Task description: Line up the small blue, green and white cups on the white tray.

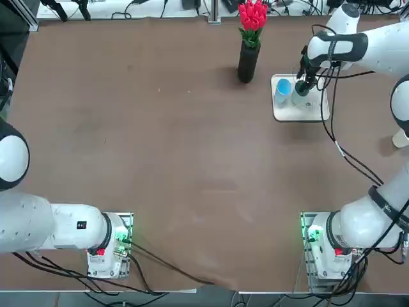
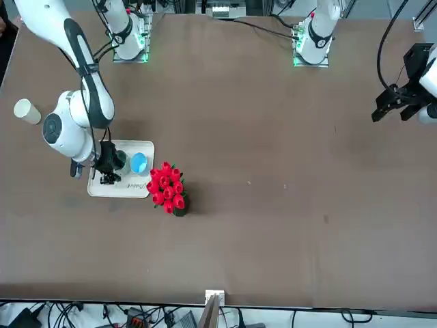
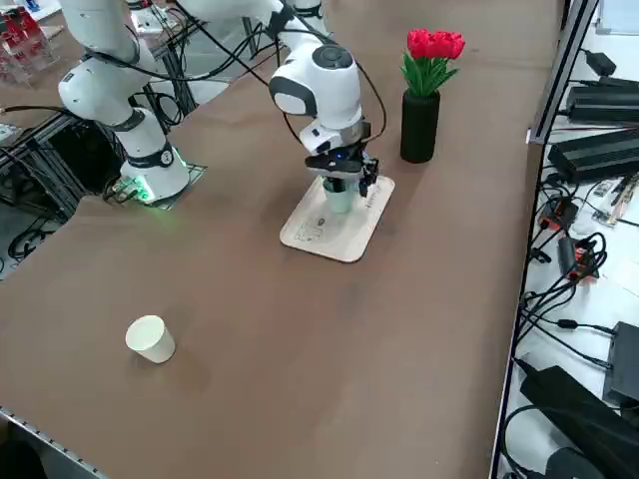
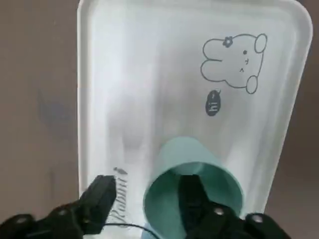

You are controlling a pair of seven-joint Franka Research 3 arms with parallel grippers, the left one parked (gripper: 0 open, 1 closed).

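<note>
On the white tray (image 4: 124,74), in the right wrist view, the word "hi~" is seen inside a small dark speech bubble just below a line-drawn rabbit. Near the tray's rim, a cursive word reading about "Rabbit" is partly covered by a gripper finger. No other text can be read.

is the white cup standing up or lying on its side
Standing up. The white cup stands on the bare table, far from the white tray, its round end facing up in the right side view.
</note>
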